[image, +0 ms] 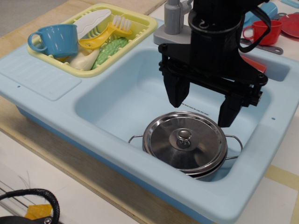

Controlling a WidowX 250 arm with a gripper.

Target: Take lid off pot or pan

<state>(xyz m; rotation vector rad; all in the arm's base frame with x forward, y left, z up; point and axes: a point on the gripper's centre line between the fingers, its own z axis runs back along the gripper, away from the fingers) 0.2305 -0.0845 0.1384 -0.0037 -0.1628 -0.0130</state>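
Observation.image: fingers (pixel 202 111) spread wide, empty, above the lid (pixel 184 141) on the pot (pixel 205 169); sink-wall print unreadable.

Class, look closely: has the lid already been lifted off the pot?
No, the lid sits on the pot, below the open pincer.

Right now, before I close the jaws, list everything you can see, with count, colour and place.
lid: one, shiny steel, on the pot
pot: one, steel, in the sink basin
sink: one, light blue, on the counter
rack: one, yellow, back left
blue cup: one, in the rack
brush: one, yellow, in the rack
red cup: one, back right
gripper: one, black, open, above the lid
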